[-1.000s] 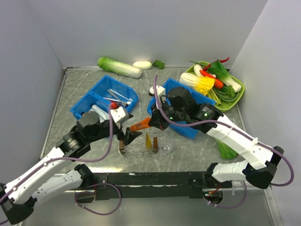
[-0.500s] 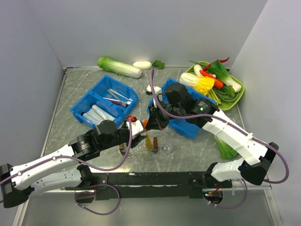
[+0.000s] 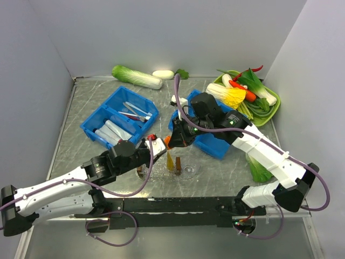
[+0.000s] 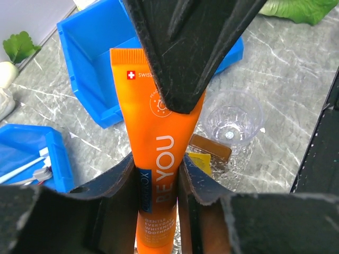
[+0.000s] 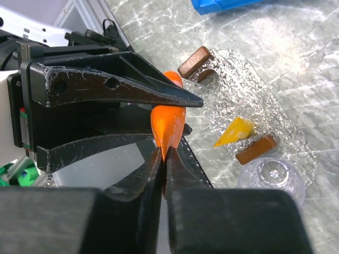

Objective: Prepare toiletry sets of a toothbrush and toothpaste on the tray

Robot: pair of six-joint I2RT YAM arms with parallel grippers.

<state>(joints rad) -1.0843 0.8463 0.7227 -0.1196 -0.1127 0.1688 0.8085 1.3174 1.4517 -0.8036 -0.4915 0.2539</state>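
While left jaws clamp the glossy orange toothpaste tube (image 4: 159, 159), right jaws pinch its flat end.

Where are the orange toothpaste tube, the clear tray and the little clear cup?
orange toothpaste tube (image 4: 159, 153), left wrist view, middle of its printed body.
clear tray (image 5: 241, 90), right wrist view, bare bumpy floor.
clear cup (image 4: 233, 119), left wrist view, its base.

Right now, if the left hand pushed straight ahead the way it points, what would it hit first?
Probably the right hand, pinching the far end of the orange toothpaste tube that the left hand also grips; depth is unclear.
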